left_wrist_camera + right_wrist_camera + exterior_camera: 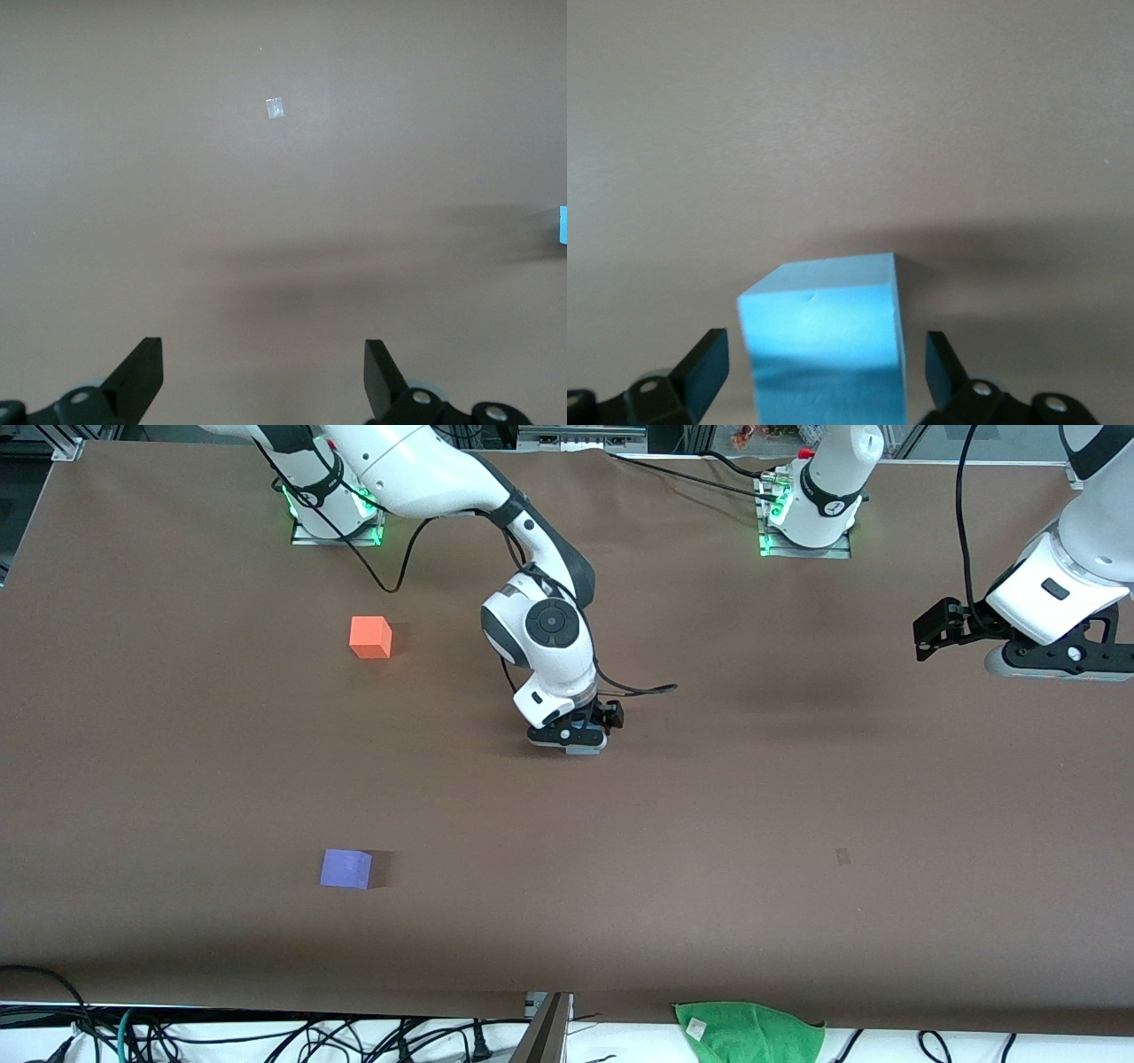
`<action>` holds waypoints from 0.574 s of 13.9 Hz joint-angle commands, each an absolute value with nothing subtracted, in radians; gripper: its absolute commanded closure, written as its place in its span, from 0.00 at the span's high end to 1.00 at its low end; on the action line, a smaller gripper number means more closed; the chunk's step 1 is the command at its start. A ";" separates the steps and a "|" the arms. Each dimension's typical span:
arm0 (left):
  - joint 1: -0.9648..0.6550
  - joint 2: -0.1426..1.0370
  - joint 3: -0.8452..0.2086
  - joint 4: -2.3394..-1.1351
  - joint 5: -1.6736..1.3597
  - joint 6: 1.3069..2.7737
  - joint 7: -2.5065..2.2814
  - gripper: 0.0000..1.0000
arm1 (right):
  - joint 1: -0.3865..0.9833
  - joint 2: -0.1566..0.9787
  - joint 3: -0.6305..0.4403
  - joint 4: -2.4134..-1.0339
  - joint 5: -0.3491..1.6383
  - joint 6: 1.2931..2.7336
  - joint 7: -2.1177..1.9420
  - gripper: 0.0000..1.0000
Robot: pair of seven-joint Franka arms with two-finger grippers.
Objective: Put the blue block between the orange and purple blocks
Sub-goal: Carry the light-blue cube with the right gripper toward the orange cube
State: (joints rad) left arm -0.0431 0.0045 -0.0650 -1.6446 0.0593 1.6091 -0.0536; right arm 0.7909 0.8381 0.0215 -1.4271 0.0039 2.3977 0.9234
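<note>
The blue block [824, 336] stands on the table between the fingers of my right gripper [824, 354], with a gap on each side, so the gripper is open around it. In the front view the right gripper [567, 740] is low over the middle of the table and partly hides the block. The orange block [370, 637] sits toward the right arm's end. The purple block [345, 868] lies nearer the front camera than the orange one. My left gripper [928, 634] waits open and empty above the left arm's end; a sliver of the blue block [563, 223] shows in its wrist view.
A small pale tape mark [842, 856] lies on the brown table [709, 824], also in the left wrist view [275, 108]. A green cloth [749, 1032] hangs at the table's front edge. Cables run from the right arm's base.
</note>
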 commanded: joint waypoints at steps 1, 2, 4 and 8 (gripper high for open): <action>-0.041 0.015 -0.064 -1.623 0.066 1.606 -0.037 1.00 | 0.815 0.874 0.002 -1.388 -0.023 2.405 0.960 0.66; -0.041 0.015 -0.066 -1.623 0.066 1.606 -0.040 1.00 | 0.815 0.876 0.002 -1.388 -0.023 2.405 0.960 0.42; -0.043 0.015 -0.066 -1.623 0.066 1.606 -0.040 1.00 | 0.807 0.870 0.002 -1.388 -0.021 2.402 0.954 0.19; -0.041 0.015 -0.067 -1.623 0.066 1.606 -0.040 1.00 | 0.761 0.809 -0.009 -1.405 -0.017 2.358 0.872 0.02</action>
State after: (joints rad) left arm -0.0431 0.0047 -0.0655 -1.6446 0.0593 1.6092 -0.0536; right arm 0.7857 0.8507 -0.0120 -1.3967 -0.0061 2.3992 0.9182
